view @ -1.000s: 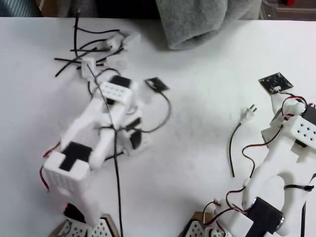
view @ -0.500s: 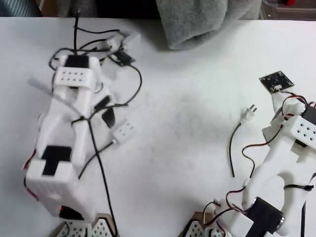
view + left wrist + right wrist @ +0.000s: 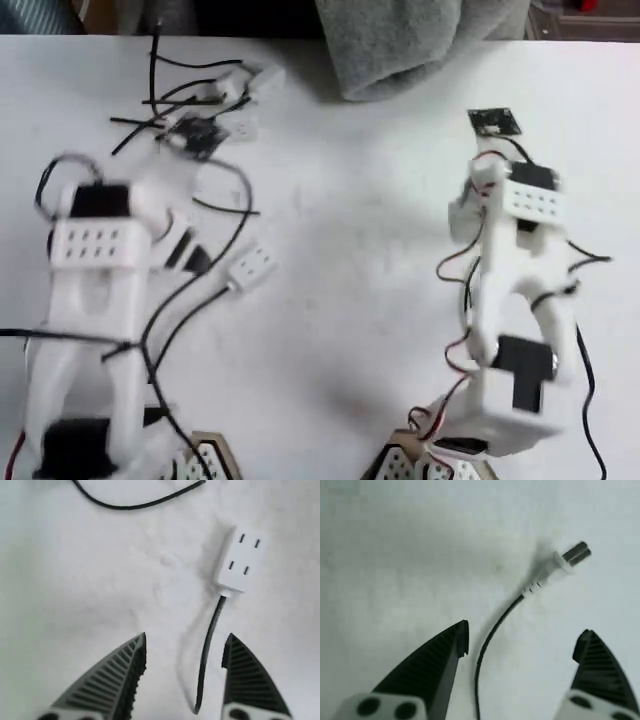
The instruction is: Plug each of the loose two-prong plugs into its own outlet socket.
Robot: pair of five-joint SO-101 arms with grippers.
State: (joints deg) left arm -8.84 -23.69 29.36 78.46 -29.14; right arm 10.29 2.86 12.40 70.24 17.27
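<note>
A white outlet socket (image 3: 252, 266) with a black cable lies flat on the table left of centre. My left gripper (image 3: 186, 639) is open just short of the socket (image 3: 241, 560), with the socket's cable (image 3: 206, 665) running between its fingers. Its dark fingers (image 3: 188, 254) show in the high view to the left of the socket. A loose white two-prong plug (image 3: 564, 562) lies on the table, prongs pointing away from my right gripper (image 3: 525, 630). That gripper is open above the plug's black cable (image 3: 490, 637). In the high view the right arm (image 3: 510, 260) covers this plug.
A tangle of further white sockets and black cables (image 3: 215, 95) lies at the back left. A grey cloth (image 3: 400, 45) hangs over the table's far edge. Bare table lies between the two arms. Loose wires (image 3: 460, 330) hang off the right arm.
The left arm swung left and drew back toward its base, leaving the socket lying where it was half a second ago. The right arm swung in from the right edge over the plug.
</note>
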